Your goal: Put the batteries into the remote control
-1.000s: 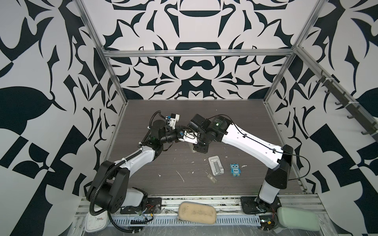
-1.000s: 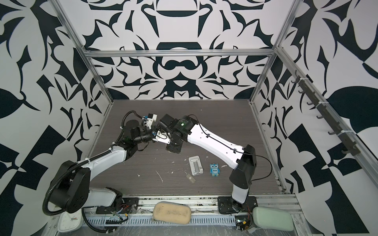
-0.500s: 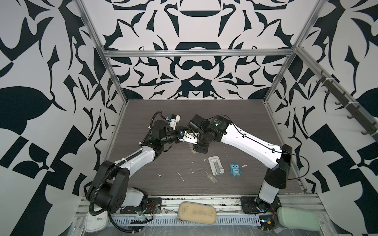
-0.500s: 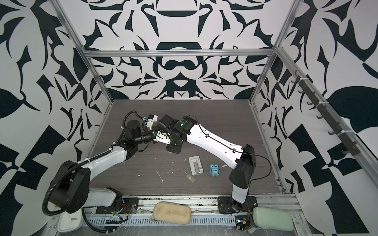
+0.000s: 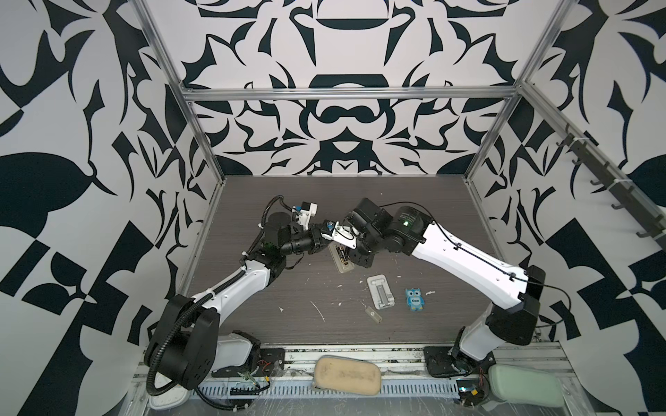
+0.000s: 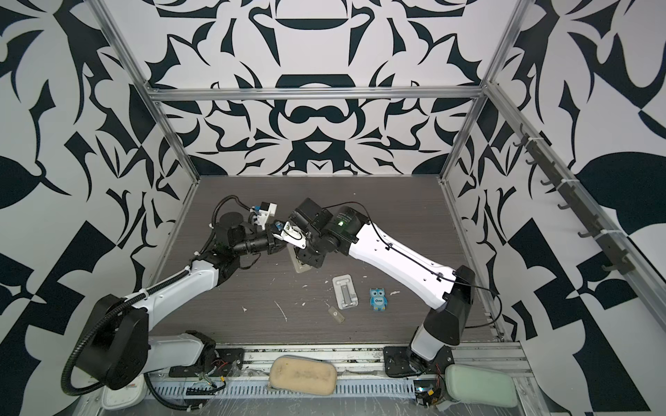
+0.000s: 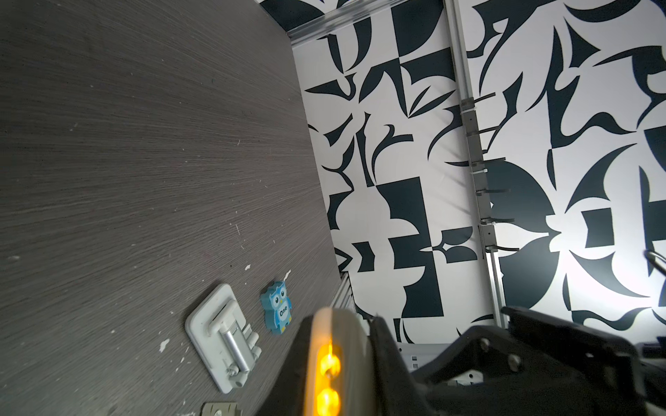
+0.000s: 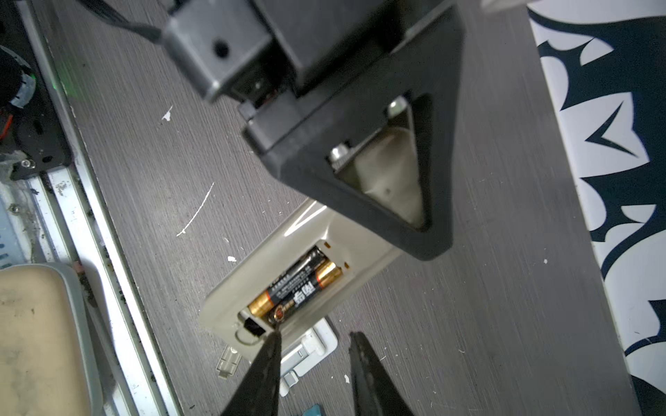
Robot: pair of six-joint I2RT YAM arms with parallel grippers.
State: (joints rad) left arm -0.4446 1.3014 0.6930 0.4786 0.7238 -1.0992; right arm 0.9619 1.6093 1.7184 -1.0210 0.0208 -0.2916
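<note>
The right gripper [image 8: 314, 347] is seen parted, with nothing between its tips, and 1 fingertip [image 8: 266, 360] is set right at the near end of the batteries [image 8: 299, 286]. 2 of them are laid side by side in the open bay of the remote control [image 8: 306, 227], gold ends reversed. The remote is clenched at its far end by the left gripper [image 7: 342, 367] and appears to be held up off the table [image 5: 288, 201], above the white stand [image 8: 322, 340].

And now the risk. The battery nearest the fingertip looks slightly proud at that end, so full seating cannot be confirmed. If it is pushed off-axis, it could be popped out of the bay. The remote could also be twisted in the left grip, since it is held by 1 end only. A small grey piece [image 5: 373, 315], possibly the bay cover, is seen lying on the table beside the stand, so the cells are not retained by anything.
</note>
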